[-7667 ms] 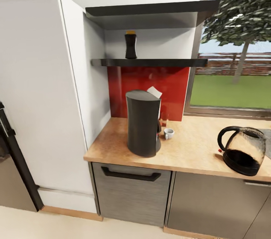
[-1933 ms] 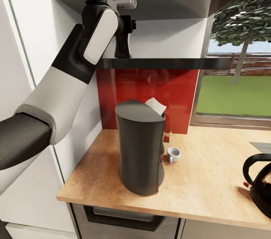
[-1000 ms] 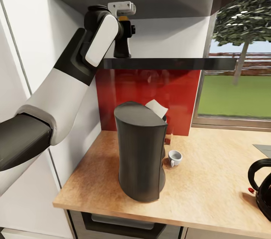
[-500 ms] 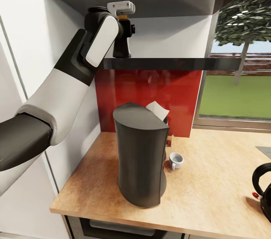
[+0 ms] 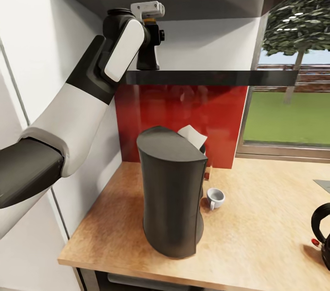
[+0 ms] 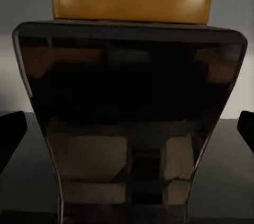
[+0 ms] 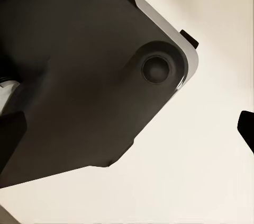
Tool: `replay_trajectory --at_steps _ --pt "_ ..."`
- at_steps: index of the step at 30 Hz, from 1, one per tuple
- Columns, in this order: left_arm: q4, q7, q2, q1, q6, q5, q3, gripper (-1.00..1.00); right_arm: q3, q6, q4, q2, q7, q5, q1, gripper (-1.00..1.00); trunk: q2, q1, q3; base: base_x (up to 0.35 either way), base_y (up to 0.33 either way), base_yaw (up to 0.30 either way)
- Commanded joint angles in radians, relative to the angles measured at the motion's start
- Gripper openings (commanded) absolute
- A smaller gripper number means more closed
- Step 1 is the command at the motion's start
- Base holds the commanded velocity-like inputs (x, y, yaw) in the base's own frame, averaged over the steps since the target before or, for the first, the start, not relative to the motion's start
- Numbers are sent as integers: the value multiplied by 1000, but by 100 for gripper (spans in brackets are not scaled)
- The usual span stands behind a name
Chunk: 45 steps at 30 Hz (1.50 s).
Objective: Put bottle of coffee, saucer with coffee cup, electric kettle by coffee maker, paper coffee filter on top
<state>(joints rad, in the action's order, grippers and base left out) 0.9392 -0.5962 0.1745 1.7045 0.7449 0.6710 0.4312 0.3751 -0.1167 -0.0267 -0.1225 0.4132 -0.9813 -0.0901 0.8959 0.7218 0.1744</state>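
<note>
A: Bottle (image 6: 129, 123) stood on the shelf (image 5: 206, 77), left pincer (image 5: 149, 47) spread open around it, fingers apart from the glass.

B: Likely rigid, glossy, slippery; grip mid-body below the cap.

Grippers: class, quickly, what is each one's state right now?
Left gripper: open, jaws either side of the bottle of coffee.
Right gripper: open, holding nothing.

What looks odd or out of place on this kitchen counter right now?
The paper coffee filter leans tilted behind the top of the coffee maker, one corner poking up, not lying flat. The coffee cup stands on the bare kitchen countertop with no saucer under it. Nothing looks spilled or broken.
</note>
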Motion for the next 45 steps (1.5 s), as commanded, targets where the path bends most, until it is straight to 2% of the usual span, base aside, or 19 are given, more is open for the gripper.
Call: replay_trajectory --at_steps 1,13,22,23,39,45 --pt "0 -10 0 1 1 10 1 100 8 -3 -1 0 4 -10 0 100 1 0 2 84 0 0" --pt "0 -10 0 1 1 10 1 100 8 -3 -1 0 4 -10 0 100 1 0 2 19 0 0" --pt "-39 -8 0 1 0 10 3 100 8 -3 -1 0 4 -10 0 100 1 0 2 1 0 0" --pt "-43 -8 0 1 0 10 3 -100 8 -3 -1 0 4 -10 0 100 1 0 2 0 0 0" --pt "-41 -8 0 1 -1 10 4 -100 8 -3 -1 0 4 -10 0 100 1 0 2 0 0 0" --pt "-2 -8 0 1 0 10 5 -100 8 -3 -1 0 4 -10 0 100 1 0 2 0 0 0"
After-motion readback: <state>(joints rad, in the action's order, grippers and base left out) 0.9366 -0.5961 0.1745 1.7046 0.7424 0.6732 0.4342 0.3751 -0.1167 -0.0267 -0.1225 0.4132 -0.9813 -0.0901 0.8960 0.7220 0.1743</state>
